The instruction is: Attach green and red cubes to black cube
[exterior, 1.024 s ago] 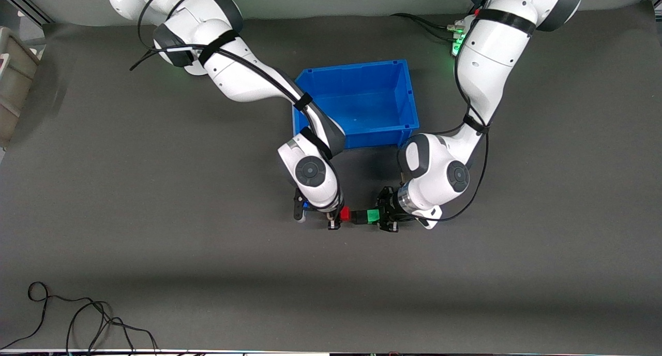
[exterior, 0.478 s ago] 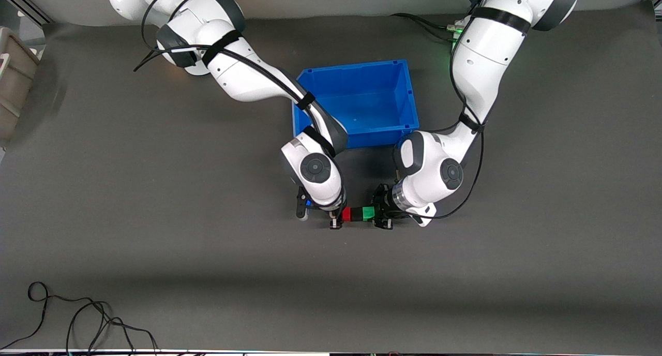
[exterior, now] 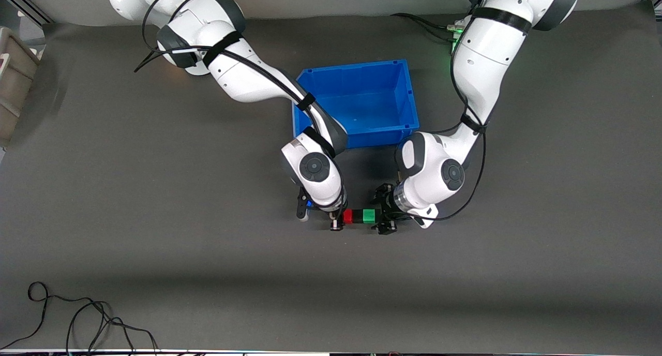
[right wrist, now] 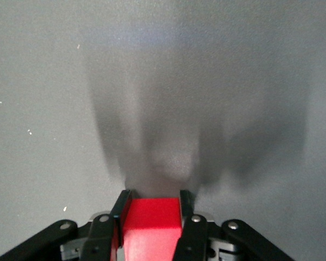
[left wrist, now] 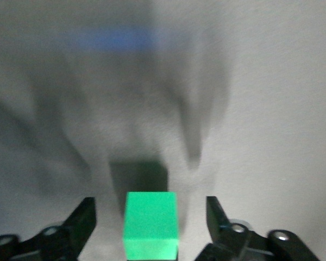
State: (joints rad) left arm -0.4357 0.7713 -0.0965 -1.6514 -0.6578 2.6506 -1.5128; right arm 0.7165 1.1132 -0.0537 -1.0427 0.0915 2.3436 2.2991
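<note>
We see the row of cubes run 3 to 9 o'clock: our right gripper [exterior: 340, 217] pinches the red cube [exterior: 348, 216]; our left gripper [exterior: 383, 216], fingers spread, flanks the green cube [exterior: 368, 216].

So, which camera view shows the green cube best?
The left wrist view: the green cube sits large between the open left claw fingers, with gaps either side. The front view shows it tiny, beside the black cube. The right wrist view misses it.
</note>
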